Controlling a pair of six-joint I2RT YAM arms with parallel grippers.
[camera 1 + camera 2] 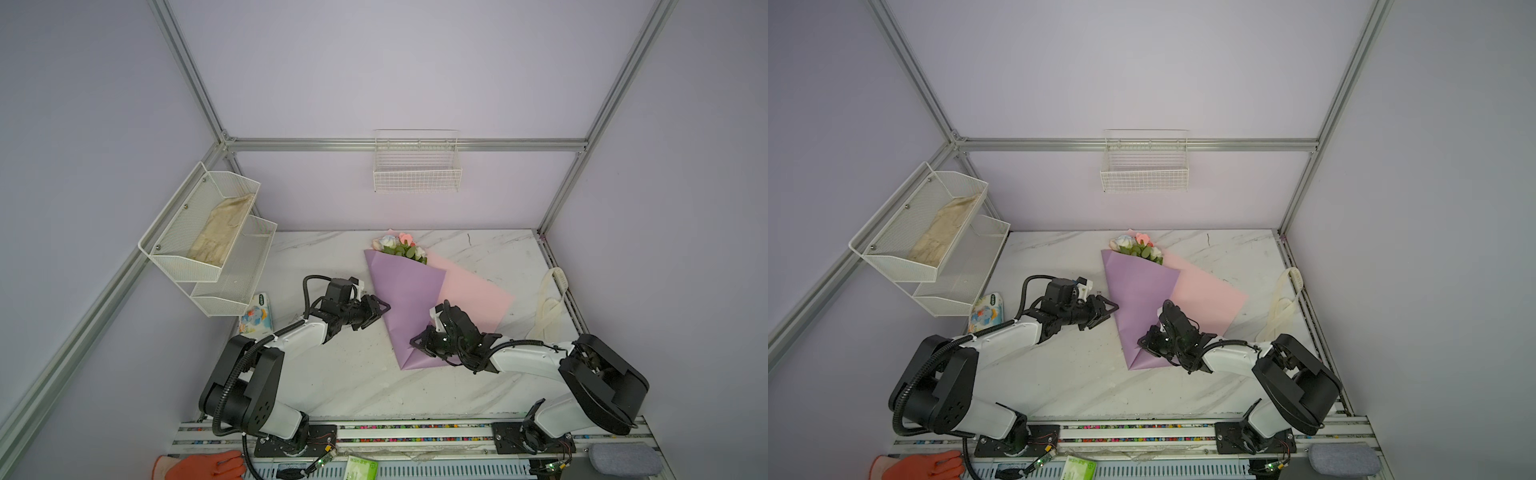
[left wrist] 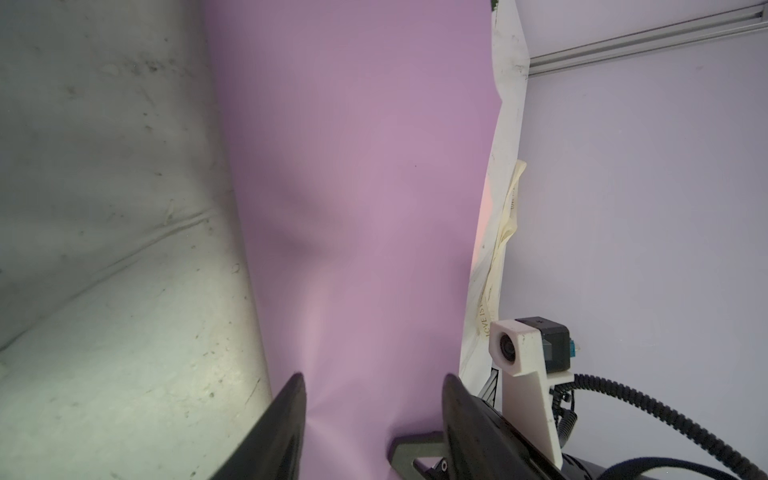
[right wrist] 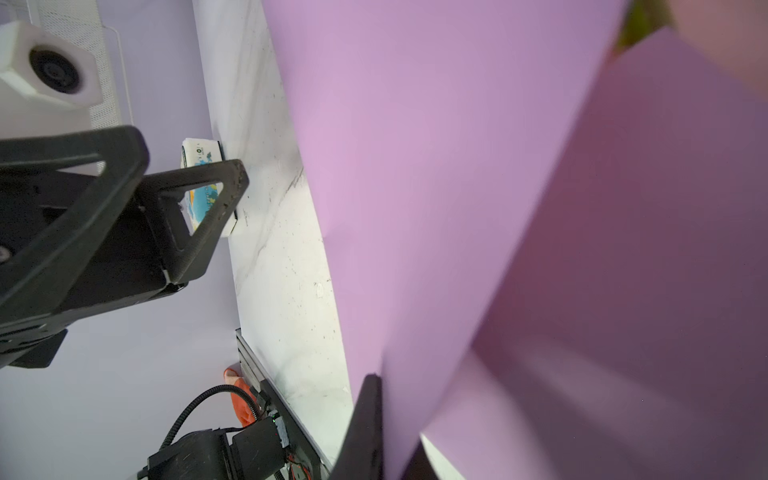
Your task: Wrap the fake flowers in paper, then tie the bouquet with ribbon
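Observation:
The bouquet of fake flowers (image 1: 401,247) (image 1: 1138,245) lies on the marble table. Its rose heads point toward the back wall, and a lilac paper cone (image 1: 405,307) (image 2: 353,166) (image 3: 436,166) sheathes its stems over a pink sheet (image 1: 473,297). My left gripper (image 1: 380,307) (image 1: 1111,307) (image 2: 374,399) is open at the cone's left edge, with lilac paper showing between its fingers. Near the cone's lower tip, my right gripper (image 1: 417,343) (image 1: 1144,343) (image 3: 390,436) is shut on a fold of the lilac paper. The stems are hidden.
A cream printed ribbon (image 1: 548,307) (image 2: 505,232) lies at the table's right edge. A white mesh shelf (image 1: 208,237) hangs at the left above a tissue pack (image 1: 257,313) (image 3: 203,195). A wire basket (image 1: 417,166) hangs on the back wall. An orange glove (image 1: 203,467) lies by the front rail.

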